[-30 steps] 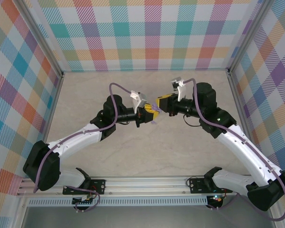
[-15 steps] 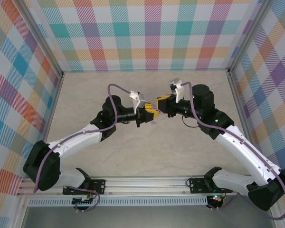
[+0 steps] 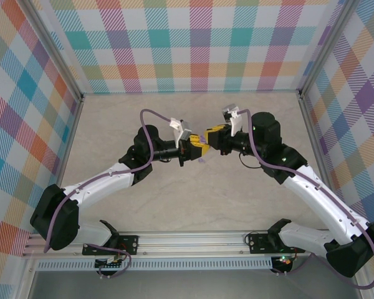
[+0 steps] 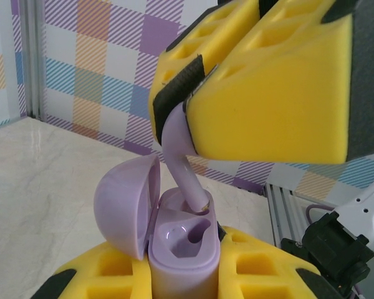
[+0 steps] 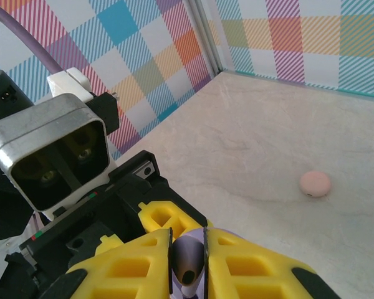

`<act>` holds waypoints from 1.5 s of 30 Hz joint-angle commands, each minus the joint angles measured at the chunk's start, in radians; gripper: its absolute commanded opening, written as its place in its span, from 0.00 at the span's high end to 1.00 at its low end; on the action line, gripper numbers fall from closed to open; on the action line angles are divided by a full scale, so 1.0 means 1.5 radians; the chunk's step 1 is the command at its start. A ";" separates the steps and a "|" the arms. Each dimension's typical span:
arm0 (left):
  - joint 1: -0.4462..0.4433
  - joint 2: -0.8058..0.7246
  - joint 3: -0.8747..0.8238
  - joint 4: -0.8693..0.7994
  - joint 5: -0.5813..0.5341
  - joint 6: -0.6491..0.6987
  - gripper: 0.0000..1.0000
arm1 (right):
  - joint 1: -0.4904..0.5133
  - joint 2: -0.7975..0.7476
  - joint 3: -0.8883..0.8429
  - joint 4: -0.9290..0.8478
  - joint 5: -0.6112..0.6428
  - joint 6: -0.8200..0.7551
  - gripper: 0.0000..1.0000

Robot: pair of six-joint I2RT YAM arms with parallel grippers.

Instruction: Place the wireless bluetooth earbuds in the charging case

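The lilac charging case [image 4: 181, 249] is a smooth, glossy plastic shell with rounded edges. It stands upright in the clenched left gripper [image 4: 181, 277], whose yellow, blocky foam-like pads with square hollows press on both sides of it. The case's domed lid [image 4: 126, 208] is hinged back and leans away to one side. Inside the case two moulded sockets shine, the nearer one a shallow, wet-looking hollow. Directly above the case the right gripper [image 4: 186, 99] is clamped on a lilac earbud [image 4: 179, 156]. Its slim, curved stem hangs down and its tip meets the farther socket, but whether it is seated there cannot be told. The earbud's head is buried between the yellow pads and their black ribbed liners, and the case's base is cut off by the frame edge. From the right wrist, the earbud [image 5: 188, 260] shows as a dark-tipped oval nub pinched in the narrow slit of the right gripper [image 5: 188, 249]. The case is largely masked beneath it. Beyond the case sits the boxy metal left wrist camera [image 5: 53, 152]. Well apart from the case, a pale pink round disc [image 5: 315, 182] lies flat on the mottled, stone-patterned table [image 5: 268, 118]. From overhead the left gripper [image 3: 195, 151] and right gripper [image 3: 210, 134] meet above the middle of the table. There the case [image 3: 202, 160] is only a purple fleck, too small to read.
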 commanded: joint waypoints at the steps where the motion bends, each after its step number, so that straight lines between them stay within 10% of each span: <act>1: -0.011 -0.011 0.019 0.029 0.006 -0.011 0.92 | 0.005 -0.012 -0.008 0.016 0.008 -0.015 0.80; 45: -0.011 0.014 0.048 0.010 -0.042 -0.075 0.93 | 0.011 0.004 -0.026 0.015 0.018 -0.021 0.80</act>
